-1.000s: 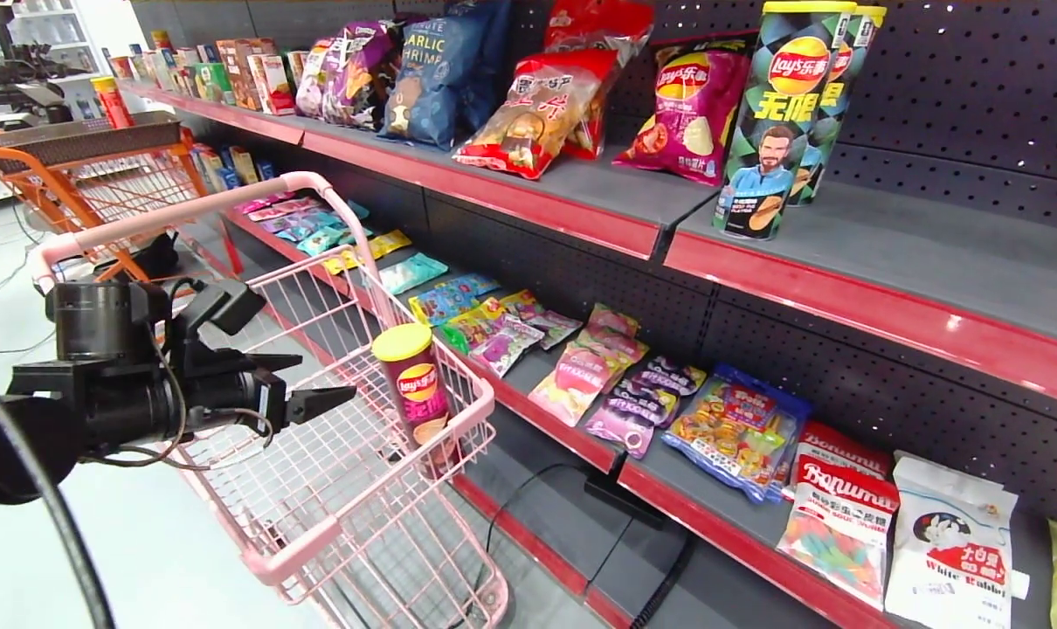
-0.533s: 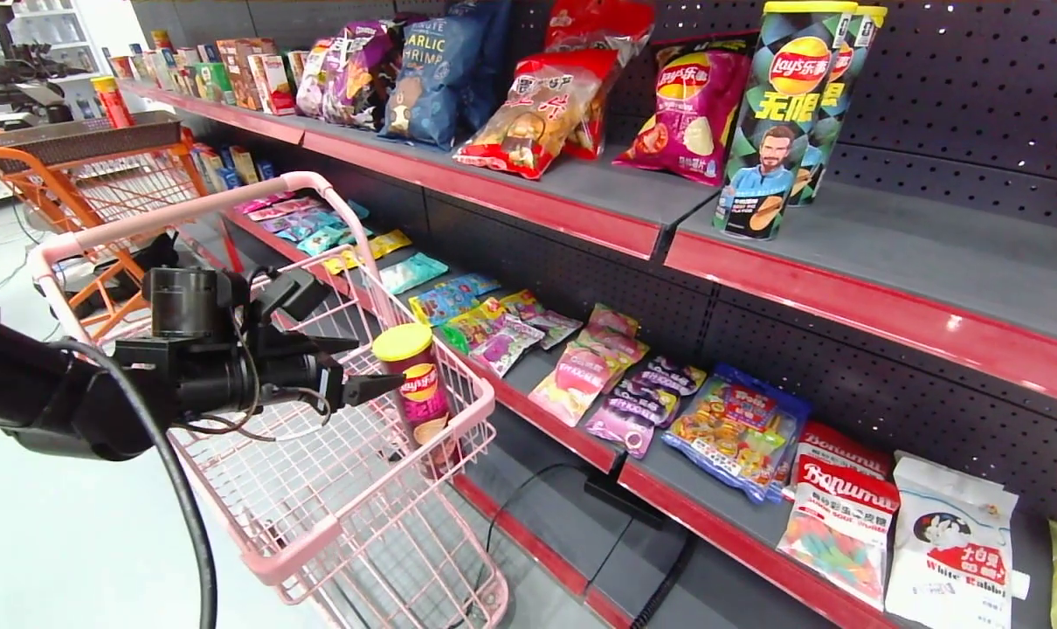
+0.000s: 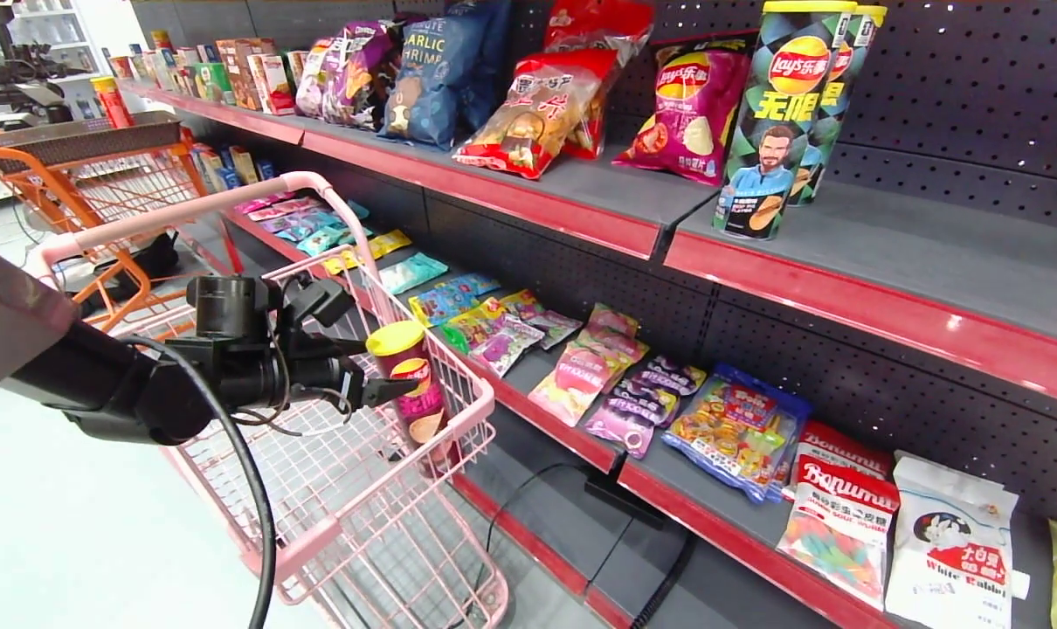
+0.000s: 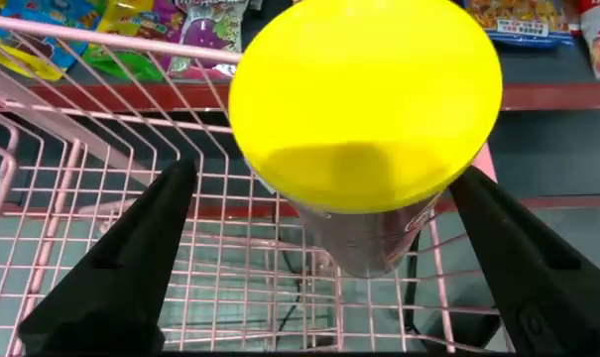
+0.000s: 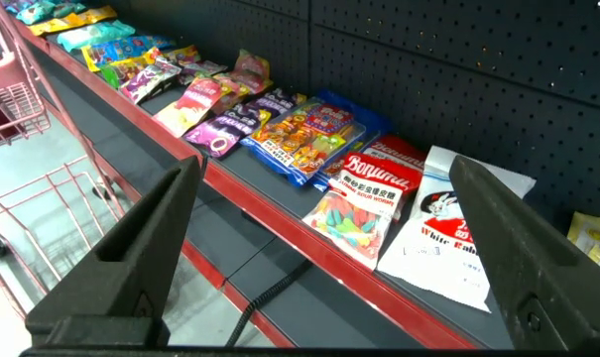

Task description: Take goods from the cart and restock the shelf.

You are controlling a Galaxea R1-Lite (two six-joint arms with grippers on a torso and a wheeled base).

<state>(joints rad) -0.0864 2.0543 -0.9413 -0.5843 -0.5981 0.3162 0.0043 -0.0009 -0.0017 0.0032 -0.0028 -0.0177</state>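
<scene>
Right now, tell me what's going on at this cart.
The left gripper is at the yellow-lidded chip can standing in the pink cart. Its fingers are open on either side of the can, not yet closed. The right gripper hangs open near the lower shelf of candy bags. The can is not yet lifted.

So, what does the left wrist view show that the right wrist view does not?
Only the left wrist view: the yellow-lidded chip can, between the fingers of the open left gripper. Only the right wrist view: the open, empty right gripper, a white candy bag and red candy bags. Both: the pink cart and the red-edged lower shelf.
</scene>
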